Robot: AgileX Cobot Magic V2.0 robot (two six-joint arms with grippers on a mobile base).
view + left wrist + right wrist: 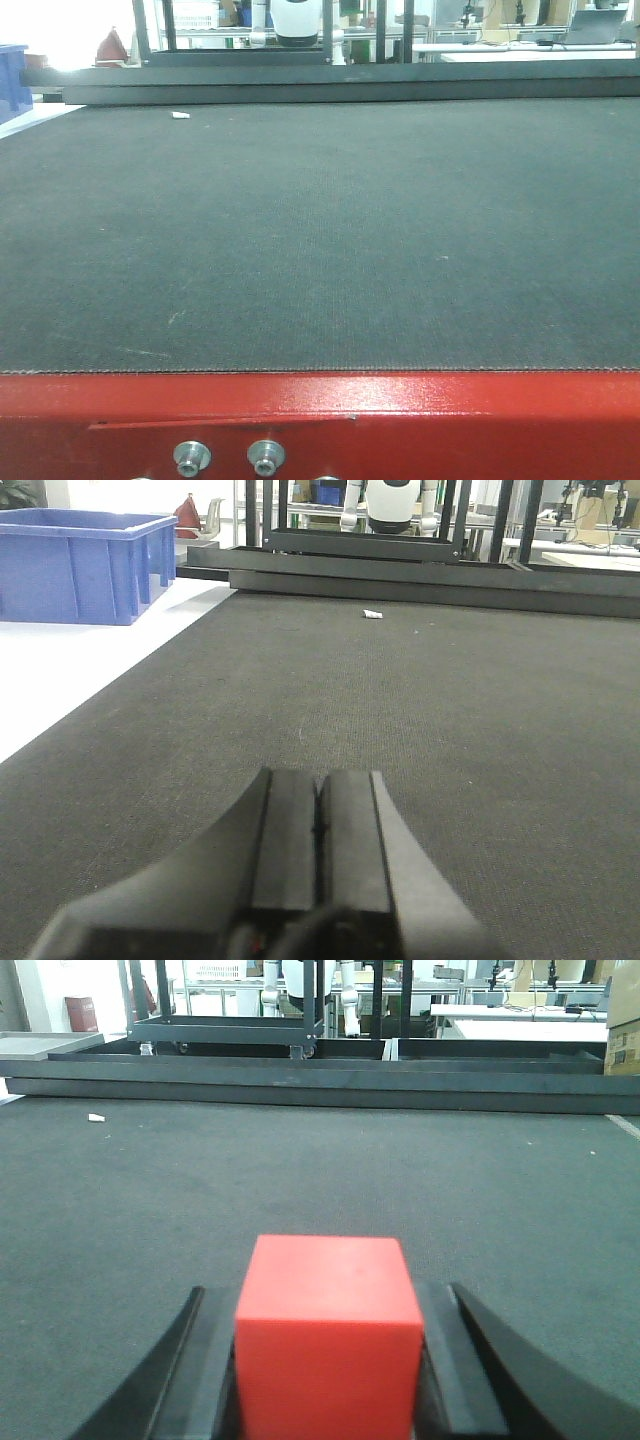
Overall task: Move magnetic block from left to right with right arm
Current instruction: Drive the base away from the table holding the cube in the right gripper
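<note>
Block: I see the red block (328, 1335) at the lower middle of the right wrist view, over the dark bench (200, 1190).
Right pincer (335, 1365): clenched on the block, one finger (190, 1365) against each side face. The block is lifted.
Left pincer (318, 830): pressed closed on nothing, lower middle of its own view.
Handling: I judge it light, stiff and not fragile. The matte faces should not slip.
Hold: the flat opposite faces, centred and square, so it cannot twist.
Front view: shows neither block nor pincer.
</note>
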